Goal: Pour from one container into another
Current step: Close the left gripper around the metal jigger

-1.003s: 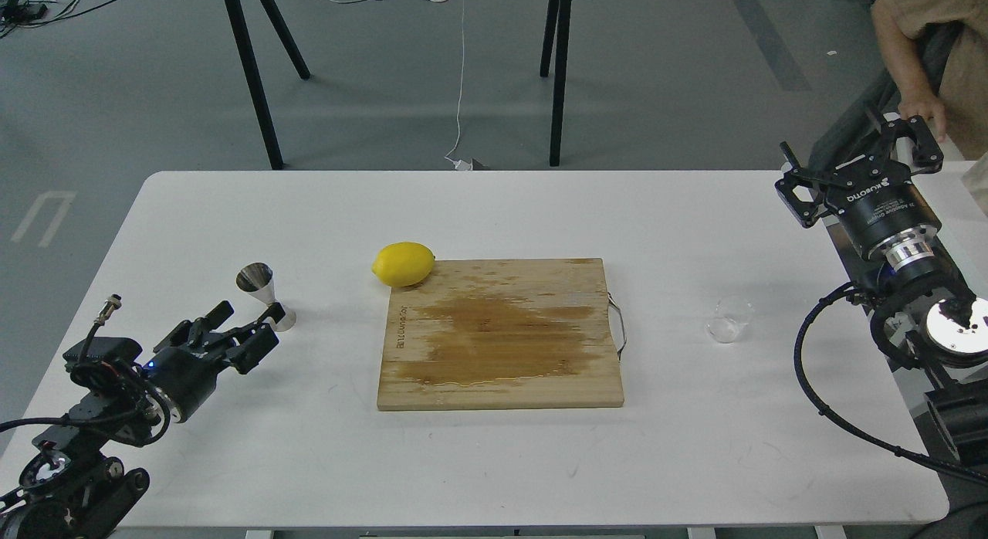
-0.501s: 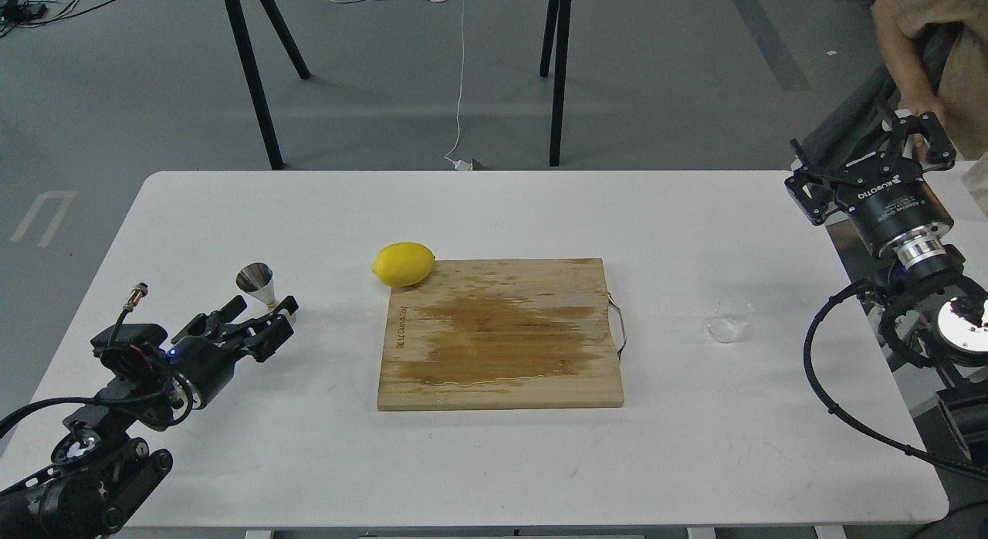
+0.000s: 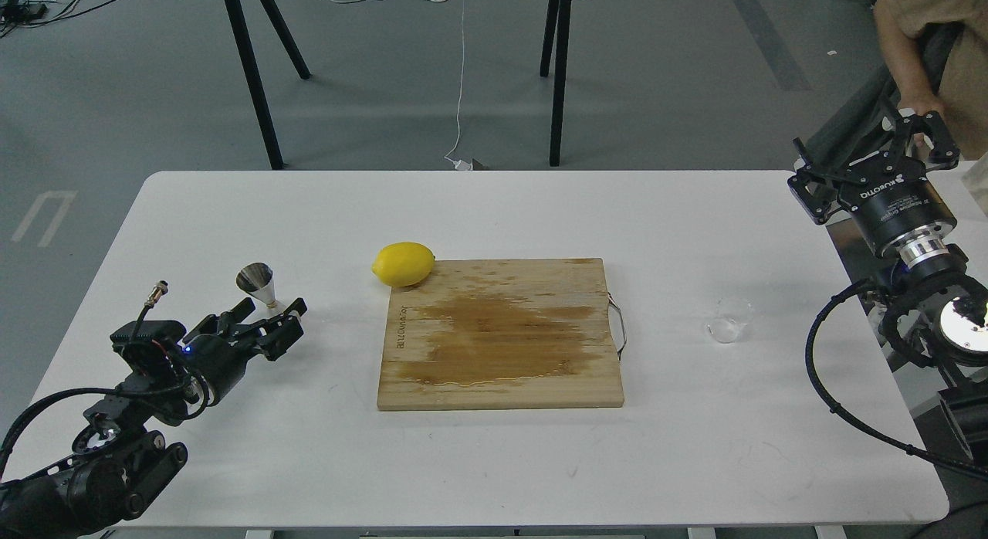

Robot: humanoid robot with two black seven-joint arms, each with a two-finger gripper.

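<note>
The small clear glass cup (image 3: 729, 323) stands upright on the white table (image 3: 494, 462), right of the cutting board. The steel hourglass jigger (image 3: 258, 282) stands at the table's left side. My left gripper (image 3: 266, 316) lies low in front of the jigger, open, its fingers (image 3: 287, 327) hiding the jigger's base; whether they touch it I cannot tell. At the table's right edge, raised well behind and to the right of the glass cup, is my right gripper (image 3: 868, 149), open and holding nothing.
A wooden cutting board (image 3: 500, 334) with a wet stain and a metal handle lies mid-table. A lemon (image 3: 403, 263) rests at its far left corner. A person's arm (image 3: 918, 68) is just behind the right gripper. Black table legs (image 3: 251, 76) stand beyond.
My left gripper has slid forward and right, closing in on the jigger's base. The right gripper has drifted slightly right and away from the table.
</note>
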